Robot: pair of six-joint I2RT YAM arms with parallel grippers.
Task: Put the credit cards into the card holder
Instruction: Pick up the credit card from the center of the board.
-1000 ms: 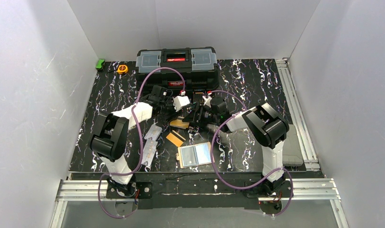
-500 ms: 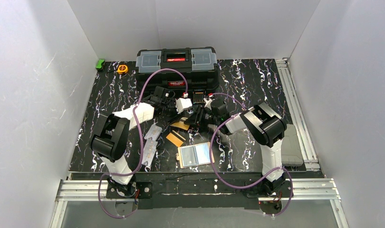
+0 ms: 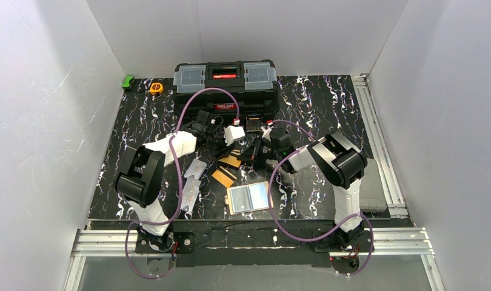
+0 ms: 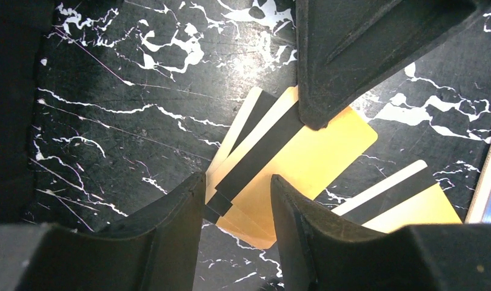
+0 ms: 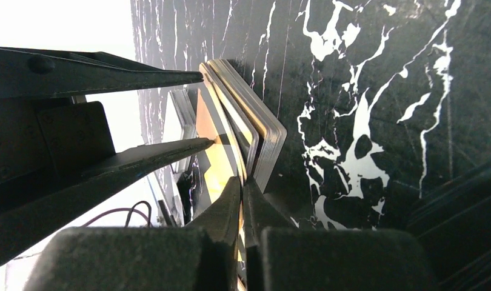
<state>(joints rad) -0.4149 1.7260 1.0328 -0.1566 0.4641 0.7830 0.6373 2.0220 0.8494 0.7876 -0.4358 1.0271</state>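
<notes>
A fanned stack of gold credit cards (image 4: 303, 151) with dark stripes lies on the black marbled table (image 3: 316, 103); seen edge-on, the stack (image 5: 264, 130) has its top card lifted off the rest. My right gripper (image 5: 242, 185) is shut on that top card's edge. My left gripper (image 4: 237, 180) is open, its fingers astride the stack's near corner. Both grippers meet over the stack (image 3: 230, 160) mid-table. Another striped card (image 4: 407, 203) lies apart beside it (image 3: 223, 177). The card holder (image 3: 249, 197) lies open near the front edge, shiny pockets up.
A big black toolbox (image 3: 225, 79) stands behind the grippers. An orange tape measure (image 3: 156, 88) and a green object (image 3: 128, 82) sit at the back left. Clear sleeves (image 3: 191, 179) lie by the left arm. A grey pad (image 3: 371, 193) lies at the right edge.
My right gripper has closed from open onto the top card of the stack. Both wrists have shifted slightly over the stack; the left jaws keep about the same width.
</notes>
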